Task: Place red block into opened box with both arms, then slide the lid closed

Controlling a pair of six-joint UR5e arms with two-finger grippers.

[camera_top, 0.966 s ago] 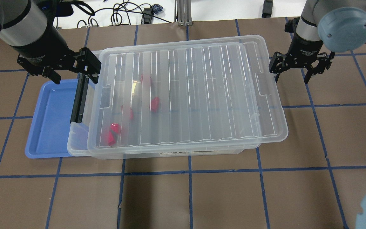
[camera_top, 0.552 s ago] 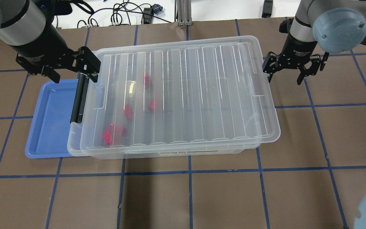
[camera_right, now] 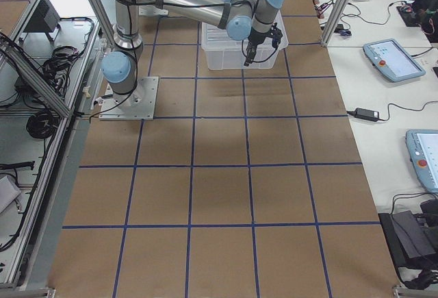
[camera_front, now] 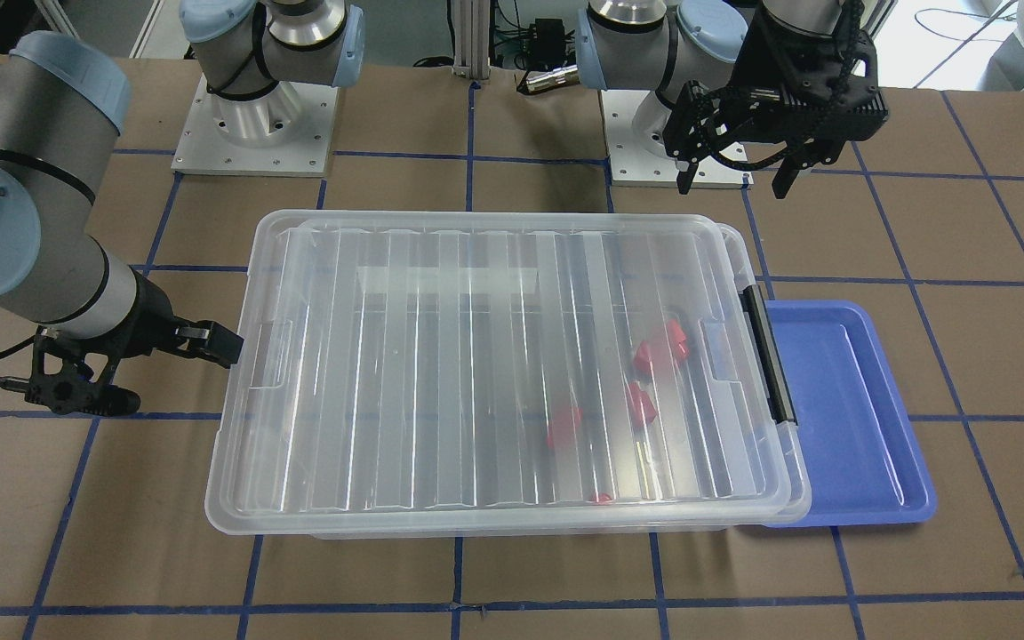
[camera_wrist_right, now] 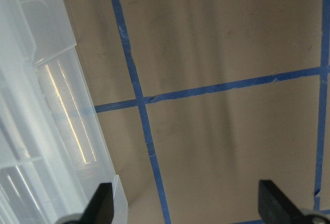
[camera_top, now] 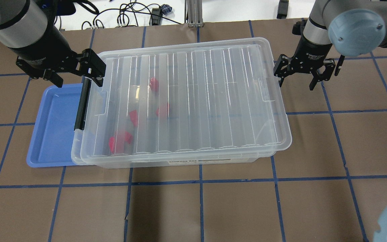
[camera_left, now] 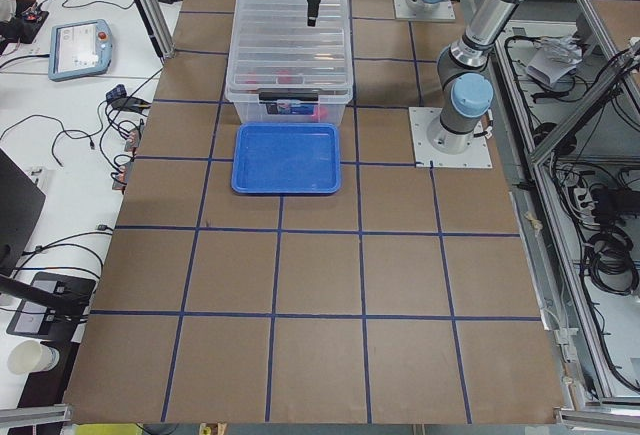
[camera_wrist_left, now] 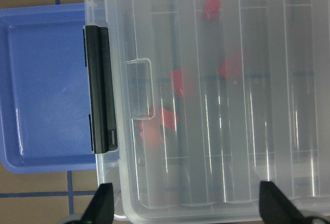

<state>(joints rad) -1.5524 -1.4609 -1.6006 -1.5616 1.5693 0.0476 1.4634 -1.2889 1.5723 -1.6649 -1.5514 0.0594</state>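
Blue tray (camera_top: 50, 134): lay at the far left, tucked partly under the box's left end, with nothing in it.
Left gripper (camera_front: 732, 178): hovered above the box's far left corner, fingers spread wide and holding nothing.
Latch bar (camera_top: 82, 104): ran along the box's left short end, just left of the lid's edge.
Red blocks (camera_top: 162, 110): several lay inside the box, in its left half, seen blurred through the lid.
Lid (camera_top: 197, 101): rested on top of the box, covering nearly all of it. It sat slightly too far right, so a strip of the box's rim showed on the left.
Box (camera_top: 213, 160): stood in the middle of the table, long side facing near.
Right gripper (camera_top: 296, 82): sat at the middle of the lid's right short edge, fingers apart and empty; I could not tell whether one finger touched the lid.
Stage: likely the last of the slide.
Risk: pushing off centre could skew the lid so it jams on the rim instead of seating.
Risk: a hard push could shove the whole box left over the tray, or drive the lid against the latch bar.
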